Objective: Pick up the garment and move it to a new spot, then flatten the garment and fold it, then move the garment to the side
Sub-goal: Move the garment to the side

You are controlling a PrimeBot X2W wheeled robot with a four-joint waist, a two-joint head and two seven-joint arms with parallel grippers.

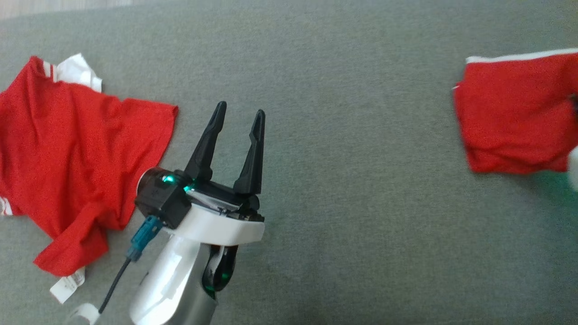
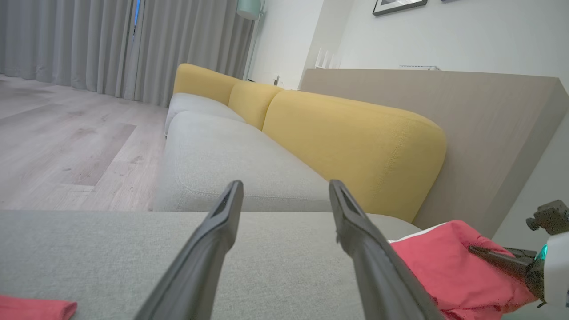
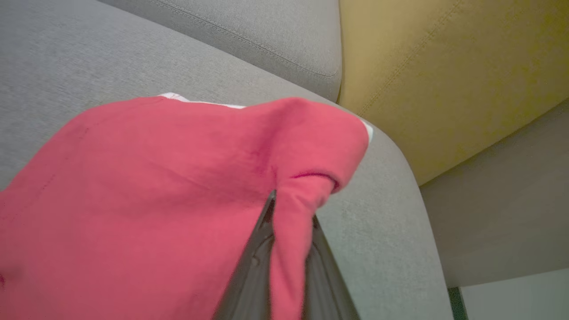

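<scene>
My right pincer (image 3: 291,206) is pressed together on the folded red garment (image 3: 155,186), with a ridge of its cloth pinched between the two fingers. The rest of the garment spreads out to that pincer's left on the grey sofa cushion (image 3: 89,58), and a thin white edge shows along its far side.

My left pincer (image 1: 240,109) has its fingers apart and holds nothing, with bare cushion beneath it. Close beside its wrist, on the left, lies a crumpled red shirt (image 1: 67,158) with white trim. A white label (image 1: 67,284) pokes out at the shirt's near corner. The folded garment lies well apart to this pincer's right.

Beyond the left pincer's fingertips, in its wrist view, comes a second grey seat. The yellow backrests (image 2: 355,146) stand to the right of that seat. To the left, the wooden floor (image 2: 66,133) runs back to the grey curtains (image 2: 89,44).
</scene>
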